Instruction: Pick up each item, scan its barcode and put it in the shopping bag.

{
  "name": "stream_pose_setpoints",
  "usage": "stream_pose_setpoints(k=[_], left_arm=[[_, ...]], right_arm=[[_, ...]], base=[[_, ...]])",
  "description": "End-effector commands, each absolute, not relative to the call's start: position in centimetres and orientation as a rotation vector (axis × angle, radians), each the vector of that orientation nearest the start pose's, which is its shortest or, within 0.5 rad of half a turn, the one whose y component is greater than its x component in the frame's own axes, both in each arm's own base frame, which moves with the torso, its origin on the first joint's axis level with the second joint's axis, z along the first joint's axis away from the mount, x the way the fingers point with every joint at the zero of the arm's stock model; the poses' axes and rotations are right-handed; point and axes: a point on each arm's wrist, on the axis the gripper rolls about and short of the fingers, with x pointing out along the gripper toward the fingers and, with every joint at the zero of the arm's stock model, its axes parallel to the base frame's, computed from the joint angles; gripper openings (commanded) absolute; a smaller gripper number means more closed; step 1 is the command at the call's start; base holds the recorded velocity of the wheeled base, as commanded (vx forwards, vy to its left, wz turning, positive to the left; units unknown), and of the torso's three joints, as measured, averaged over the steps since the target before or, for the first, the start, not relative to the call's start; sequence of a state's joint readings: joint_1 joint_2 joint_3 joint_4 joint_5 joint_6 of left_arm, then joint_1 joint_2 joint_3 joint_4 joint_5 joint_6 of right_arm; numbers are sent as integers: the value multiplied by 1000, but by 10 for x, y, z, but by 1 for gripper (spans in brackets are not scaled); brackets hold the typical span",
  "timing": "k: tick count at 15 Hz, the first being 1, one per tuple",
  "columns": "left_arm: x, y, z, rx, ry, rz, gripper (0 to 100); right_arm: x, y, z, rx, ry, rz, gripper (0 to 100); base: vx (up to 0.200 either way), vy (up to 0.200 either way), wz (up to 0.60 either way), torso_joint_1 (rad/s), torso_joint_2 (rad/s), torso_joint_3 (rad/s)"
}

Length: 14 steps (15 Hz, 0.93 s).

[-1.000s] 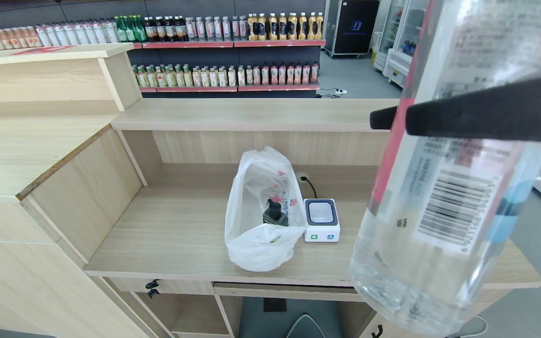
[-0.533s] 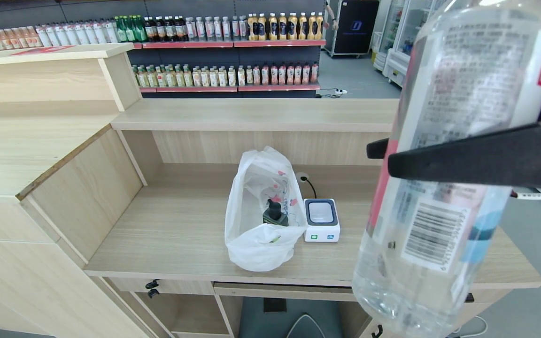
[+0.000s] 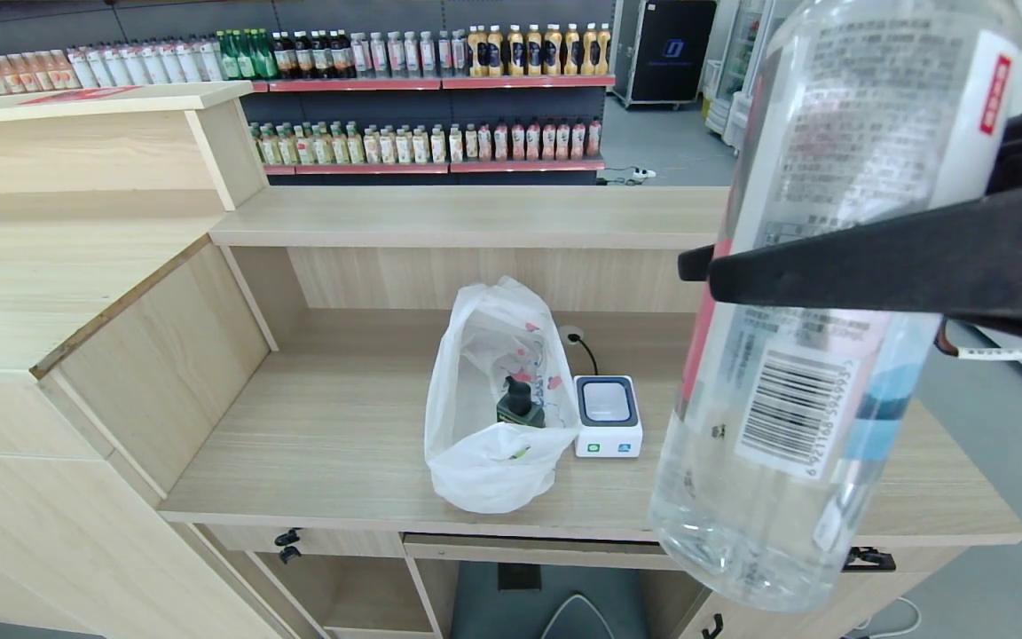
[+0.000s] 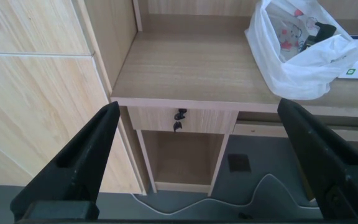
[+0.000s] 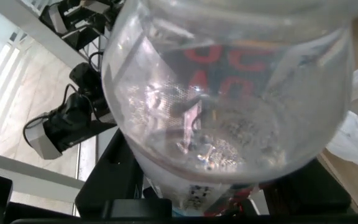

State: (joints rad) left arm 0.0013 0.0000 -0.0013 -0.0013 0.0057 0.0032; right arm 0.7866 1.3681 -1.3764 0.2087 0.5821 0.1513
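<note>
We see the water bottle [image 3: 848, 133] gripped in the right jaws, which pinch it across its middle. One black finger [image 3: 875, 266] lies over the label. The bottle hangs high and close to the head camera at the 3 o'clock side, well above the desk [image 3: 342, 444]. It is tilted, with its base toward 6 o'clock. Its barcode [image 3: 790, 399] faces the head camera, not down to the desk. In the right wrist view we look along the clear, rounded body of the bottle [image 5: 229, 93].

From the head view, the bottle and the finger cover the 3 o'clock end of the desk.

The shopping bag [image 3: 493, 399] stands near the middle of the desk, white and thin, with its mouth open upward. Inside it we can make out a dark bottle with a black pump top [image 3: 520, 404]. Just beside the bag, at its 3 o'clock, sits the scanner [image 3: 607, 414], a small white box with a dark-rimmed window facing up. A black cable [image 3: 586, 353] runs from it toward 12 o'clock to a hole [image 3: 570, 335] in the desk.

At 12 o'clock a raised ledge [image 3: 475, 213] walls off the desk, and beyond it are shelves of drinks [image 3: 431, 80]. A drawer with keys [image 3: 287, 537] sits under the desk's front edge, at 7 o'clock from the bag.

The left jaws are spread wide with nothing between the fingers [image 4: 79, 162]. They are low, in front of the desk.
</note>
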Motion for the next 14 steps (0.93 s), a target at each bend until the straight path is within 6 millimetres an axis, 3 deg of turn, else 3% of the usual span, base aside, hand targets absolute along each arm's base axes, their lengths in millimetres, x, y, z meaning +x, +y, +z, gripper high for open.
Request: stream_pose_setpoints(k=[1,4,7,8,11,14], left_arm=[[-23,0,76,3,-3,8,100],[-23,0,76,3,-3,8,100],[-23,0,76,3,-3,8,100],[-23,0,76,3,-3,8,100],[-23,0,76,3,-3,8,100],[-23,0,76,3,-3,8,100]], right_arm=[[146,156,351,107,315,1309,0],[165,130,359,119,261,1125,0],[186,99,351,92,247,764,0],[196,80,341,64,258,623,0],[211,45,313,-48,290,460,0],[228,0,277,-300,326,306,0]], base=[[0,0,0,0,0,0],[0,0,0,0,0,0],[0,0,0,0,0,0],[0,0,0,0,0,0],[0,0,0,0,0,0],[0,0,0,0,0,0]])
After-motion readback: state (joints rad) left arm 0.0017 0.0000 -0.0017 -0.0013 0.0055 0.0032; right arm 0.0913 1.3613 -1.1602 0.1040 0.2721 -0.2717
